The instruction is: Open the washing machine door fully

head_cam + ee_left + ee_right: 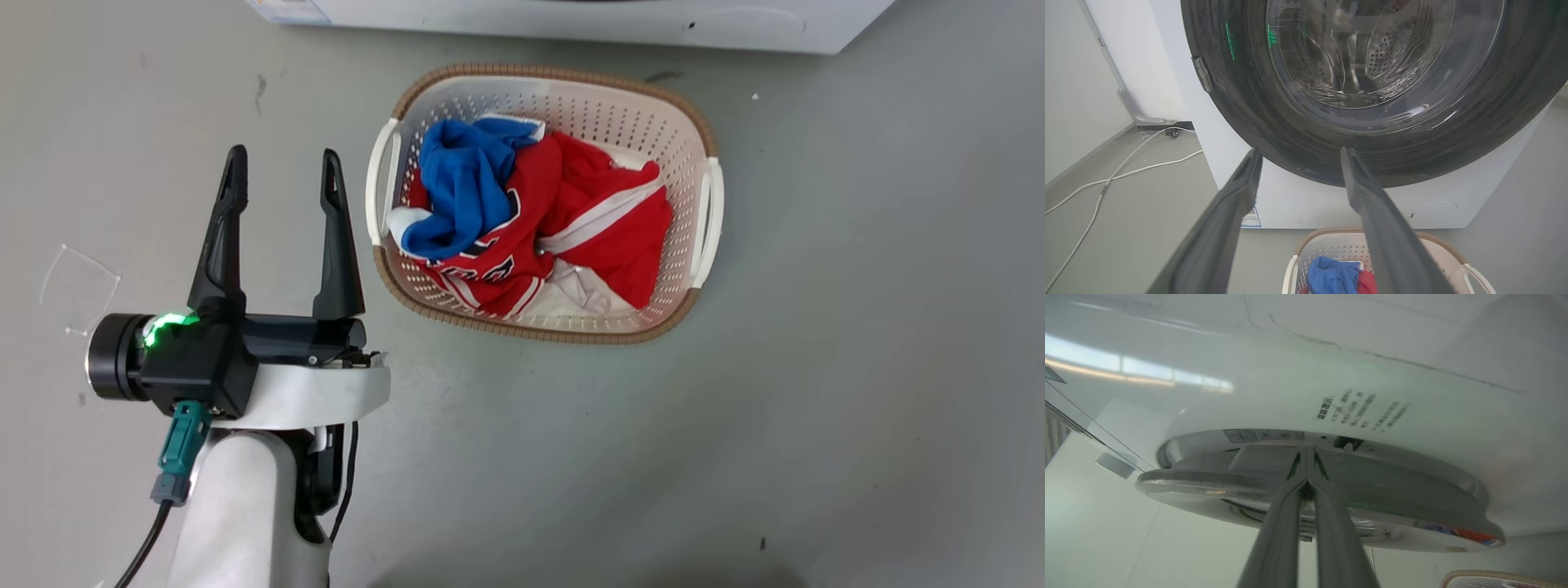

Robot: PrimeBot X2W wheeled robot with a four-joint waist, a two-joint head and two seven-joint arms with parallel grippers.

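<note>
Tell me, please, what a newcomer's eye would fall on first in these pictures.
The red and blue clothes in the basket, mid head view, stand out first. In the left wrist view the glossy black door looms beyond the left gripper, fingers open.

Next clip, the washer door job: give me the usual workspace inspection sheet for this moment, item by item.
Surface: grey floor, a few dark scuffs.
Job's things: washing machine door, a glossy black ring around clear glass. Seen edge-on in the right wrist view; whether it is ajar cannot be told.
Clutter: laundry basket on the floor before the machine, holding a red garment and a blue garment.
Grippers: left tool open and empty; right tool shut, tips at the door's edge.
Cables: white cables trailing over the floor beside the machine; dark cable at the left wrist.
Surroundings: white washing machine, pale wall.
</note>
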